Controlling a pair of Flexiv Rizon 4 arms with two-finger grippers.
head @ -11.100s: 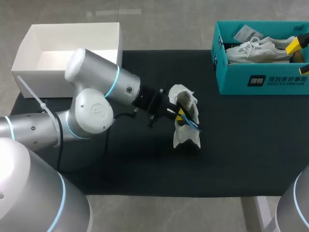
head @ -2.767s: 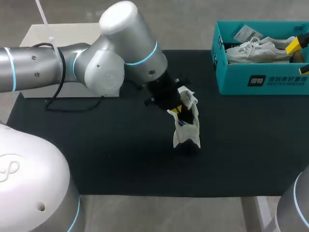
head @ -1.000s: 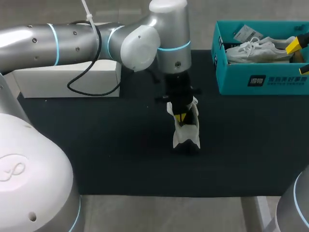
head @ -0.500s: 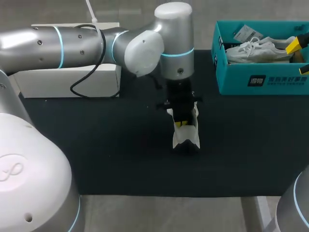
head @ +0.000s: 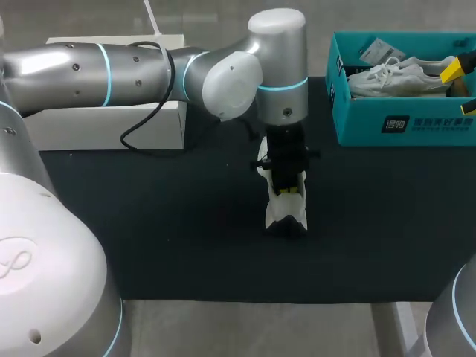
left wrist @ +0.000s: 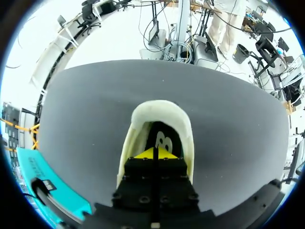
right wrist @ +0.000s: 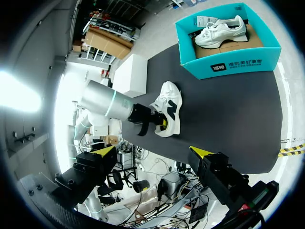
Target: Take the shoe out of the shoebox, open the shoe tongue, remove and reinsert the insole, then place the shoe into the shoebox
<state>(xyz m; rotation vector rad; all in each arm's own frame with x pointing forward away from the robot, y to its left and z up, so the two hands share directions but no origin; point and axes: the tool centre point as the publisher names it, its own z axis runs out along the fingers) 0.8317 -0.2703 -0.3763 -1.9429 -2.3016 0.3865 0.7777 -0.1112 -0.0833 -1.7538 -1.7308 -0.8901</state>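
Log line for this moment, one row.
left gripper: shut, inside shoe on mat | right gripper: open, empty | second shoe: in shoebox

The table lay under a black mat, matte and flat, which reached to its edges. A strip of grey floor showed along the mat's near side. Past the far side lay a grey floor crossed by faint seams. The light was soft and even, throwing only weak shadows on the mat, which looked dark grey in the left wrist view.
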